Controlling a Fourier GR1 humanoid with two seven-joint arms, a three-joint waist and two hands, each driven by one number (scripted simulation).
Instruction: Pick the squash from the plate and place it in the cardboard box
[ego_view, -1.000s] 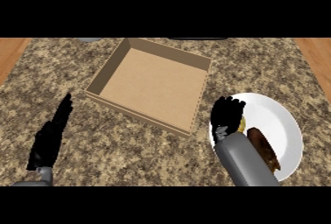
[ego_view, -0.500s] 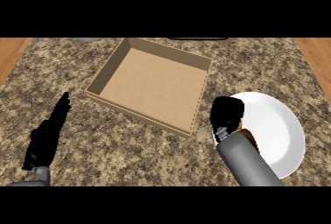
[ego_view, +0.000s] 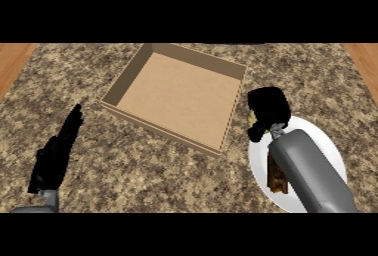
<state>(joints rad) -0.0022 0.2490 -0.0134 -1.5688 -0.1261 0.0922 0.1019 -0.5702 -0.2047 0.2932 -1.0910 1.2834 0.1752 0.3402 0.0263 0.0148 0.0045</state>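
At the far left a strip of wooden surface (ego_view: 15, 65) borders the speckled granite counter (ego_view: 148, 170). Just inside it, low in the view, the left hand (ego_view: 55, 155) rests on edge above the stone with its fingers straight and together, tips pointing up toward the box; it holds nothing.

In the middle sits the cardboard box (ego_view: 177, 95), open-topped and turned at an angle, with nothing visible on its tan floor. Its near right wall stands between the box's floor and the right hand, which is just beside that wall's middle.

To the right, the right hand (ego_view: 267, 107) hangs over the upper left edge of the white plate (ego_view: 325, 145), fingers curled downward. A sliver of yellow, the squash (ego_view: 255, 116), shows at the hand's left side, so the hand appears clenched round it; most of it is hidden by the hand. The grey forearm (ego_view: 306, 170) crosses the plate and covers much of it. A dark brown item (ego_view: 277, 175) lies on the plate along the forearm's left edge, too obscured to identify. Another wooden strip (ego_view: 365, 55) shows at the upper right.
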